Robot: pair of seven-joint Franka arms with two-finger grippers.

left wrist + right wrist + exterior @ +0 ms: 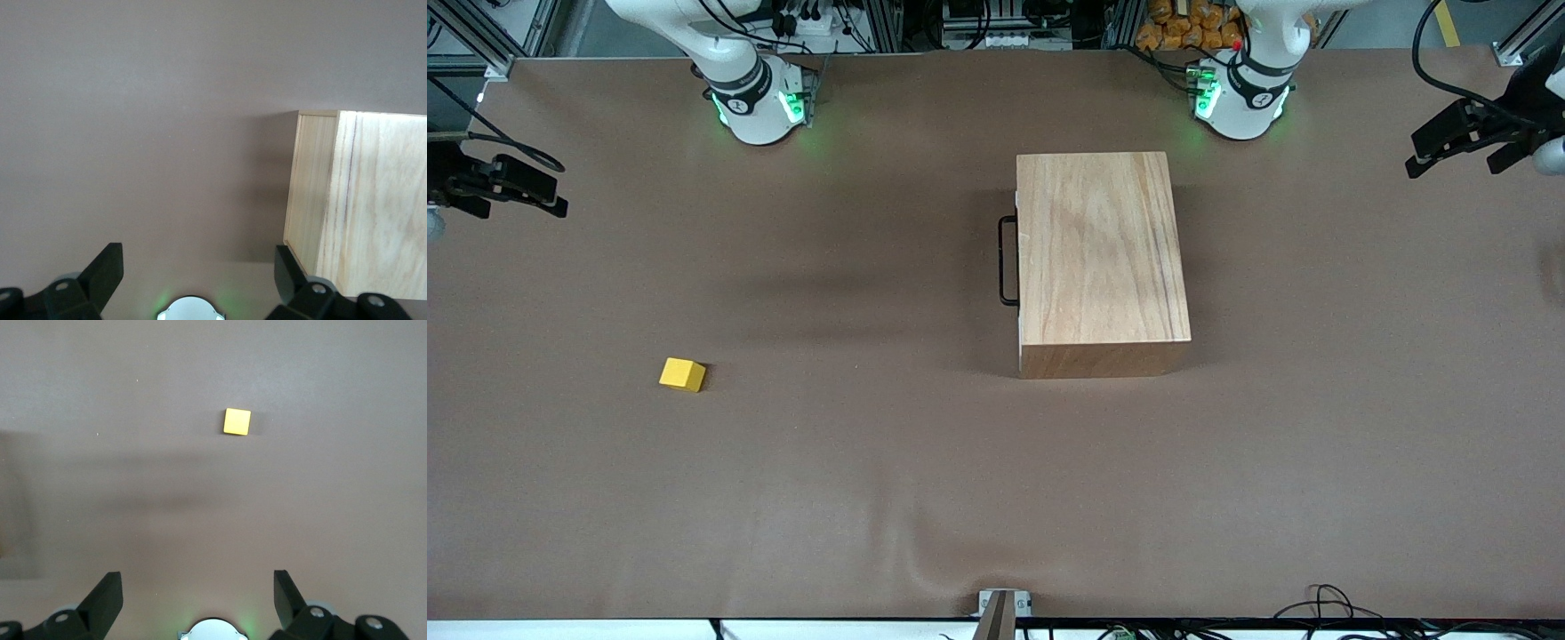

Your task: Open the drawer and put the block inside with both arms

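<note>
brown table [871,498], drawer [1018,258] shut, block [682,374] outside

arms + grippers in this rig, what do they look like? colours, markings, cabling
Two white jointed arms with dark grey joint bands; round white bases lit by green rings. Left gripper and right gripper are black, each with two wedge-shaped fingers. Black cables trail from both wrists.
</note>
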